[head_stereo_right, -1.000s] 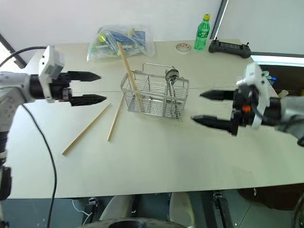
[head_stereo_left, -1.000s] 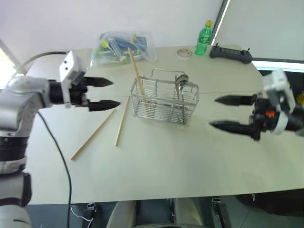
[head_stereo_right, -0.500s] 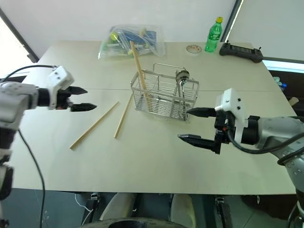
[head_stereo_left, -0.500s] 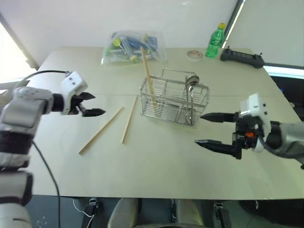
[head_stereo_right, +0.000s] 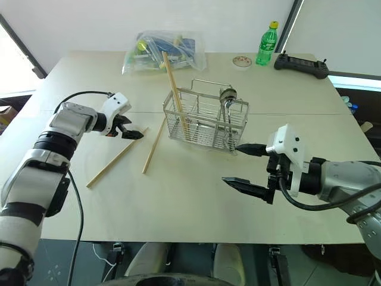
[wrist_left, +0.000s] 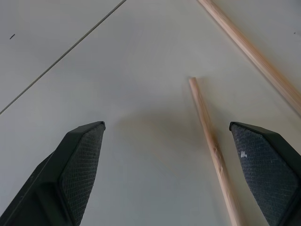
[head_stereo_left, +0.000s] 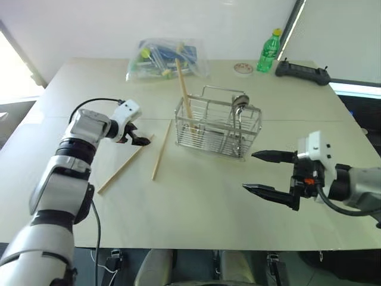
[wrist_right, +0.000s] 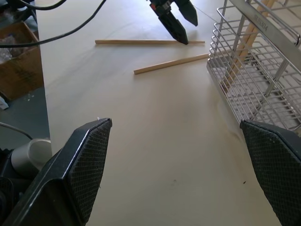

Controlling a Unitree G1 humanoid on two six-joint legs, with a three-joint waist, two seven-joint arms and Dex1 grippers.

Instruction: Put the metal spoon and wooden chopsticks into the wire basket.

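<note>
At mid-left of the head view, the left claw [head_stereo_right: 128,130] hangs wide over the upper end of a loose chopstick [head_stereo_right: 116,158], which runs down-left on the desk [head_stereo_right: 178,202]. The right claw [head_stereo_right: 241,167], wide, is nearer, beside the basket [head_stereo_right: 205,122].

Showed silver-grey jointed arms with black bands, white box-shaped wrist housings, an orange mark on the right one, a black cable along the left arm [head_stereo_left: 65,179], tapered black fingers [wrist_left: 77,165] with cross-hatched pads
</note>
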